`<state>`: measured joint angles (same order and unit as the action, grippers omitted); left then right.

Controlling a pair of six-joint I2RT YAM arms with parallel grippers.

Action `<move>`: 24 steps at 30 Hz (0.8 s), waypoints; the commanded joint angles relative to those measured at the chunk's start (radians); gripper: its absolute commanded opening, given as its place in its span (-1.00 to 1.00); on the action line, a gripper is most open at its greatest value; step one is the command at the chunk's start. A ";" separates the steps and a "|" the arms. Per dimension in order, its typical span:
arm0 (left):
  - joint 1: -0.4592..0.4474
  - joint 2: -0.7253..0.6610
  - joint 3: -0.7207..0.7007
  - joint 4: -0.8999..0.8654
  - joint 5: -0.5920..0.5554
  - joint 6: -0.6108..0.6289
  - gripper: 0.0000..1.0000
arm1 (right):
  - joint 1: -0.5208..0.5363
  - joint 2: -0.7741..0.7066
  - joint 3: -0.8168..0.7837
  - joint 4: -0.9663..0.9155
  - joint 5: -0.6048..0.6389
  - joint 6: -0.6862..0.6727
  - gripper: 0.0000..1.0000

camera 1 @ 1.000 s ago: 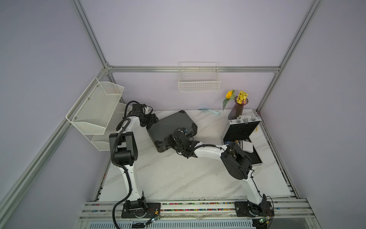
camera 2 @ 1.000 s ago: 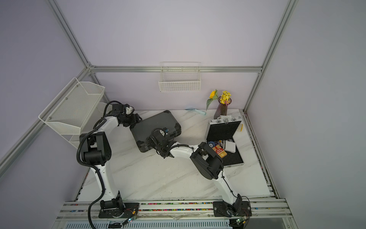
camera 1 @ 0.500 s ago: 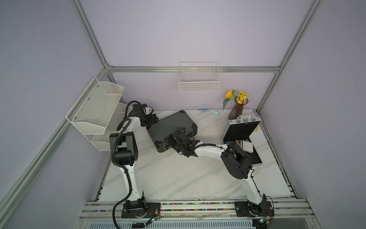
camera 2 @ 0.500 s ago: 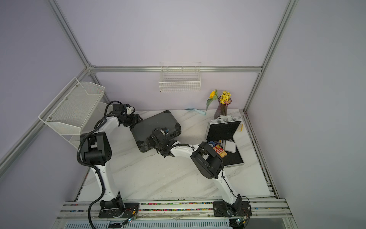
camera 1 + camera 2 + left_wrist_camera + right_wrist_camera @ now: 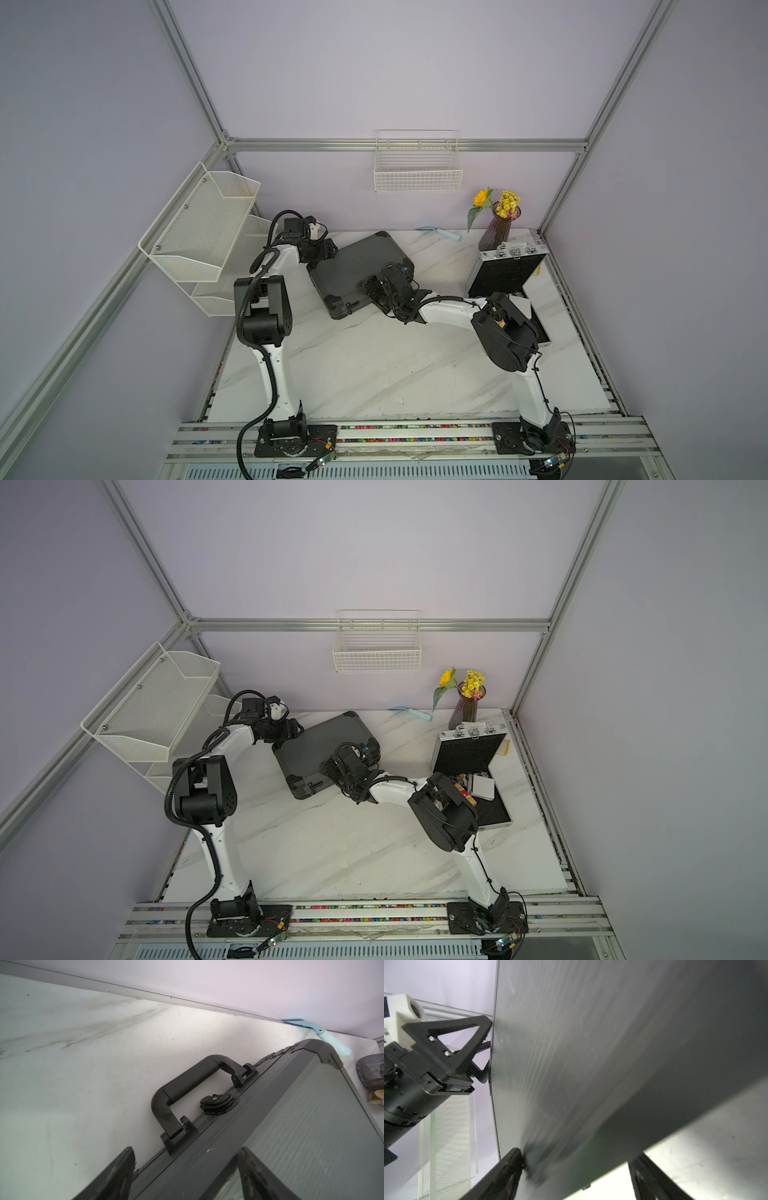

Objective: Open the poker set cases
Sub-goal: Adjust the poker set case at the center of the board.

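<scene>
My right gripper point(image 5: 579, 1157) is spread wide across the near edge of the dark grey case point(image 5: 591, 1053). One finger point(image 5: 508, 1172) touches the ribbed top. The other point(image 5: 652, 1178) sits at the lower edge of the side wall, beside the table. The case is blurred there, so I cannot tell whether I am pinching it or only bracketing it.

My left gripper point(image 5: 186, 1151) is splayed too, astride the case's far-left corner. One finger is beside the wall that carries the black handle point(image 5: 193, 1082), the other over the ribbed top. I cannot tell grip from mere contact here either. Past those fingers along that wall sit a round lock point(image 5: 218, 1103) and a black corner cap point(image 5: 324, 1049).

In both top views the case point(image 5: 353, 262) lies skewed on the marble table point(image 5: 374, 365), left of centre toward the back wall, closed.

Further right the silver case point(image 5: 467, 752) is open, its black-lined lid upright. The print on the coloured packs point(image 5: 463, 793) in its base is too small to read. Beyond stand a vase point(image 5: 496, 230) of yellow flowers and a pale blue tool point(image 5: 440, 233).
</scene>
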<state>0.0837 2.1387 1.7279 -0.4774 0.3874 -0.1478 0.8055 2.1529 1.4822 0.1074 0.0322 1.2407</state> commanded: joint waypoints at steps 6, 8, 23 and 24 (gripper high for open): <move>-0.044 0.079 -0.047 -0.261 0.139 0.006 0.58 | -0.032 -0.039 -0.016 -0.023 -0.001 -0.005 0.64; -0.049 0.075 -0.055 -0.267 0.146 0.005 0.58 | -0.041 -0.041 -0.018 -0.023 -0.010 -0.006 0.64; -0.123 0.065 -0.100 -0.283 0.225 0.000 0.58 | -0.096 -0.075 -0.077 -0.005 -0.048 -0.017 0.63; -0.125 0.067 -0.104 -0.283 0.226 0.001 0.57 | -0.100 -0.077 -0.081 -0.004 -0.053 -0.020 0.63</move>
<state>0.0250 2.1437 1.7203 -0.4213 0.4862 -0.0849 0.7212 2.1086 1.4216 0.1127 -0.0196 1.2240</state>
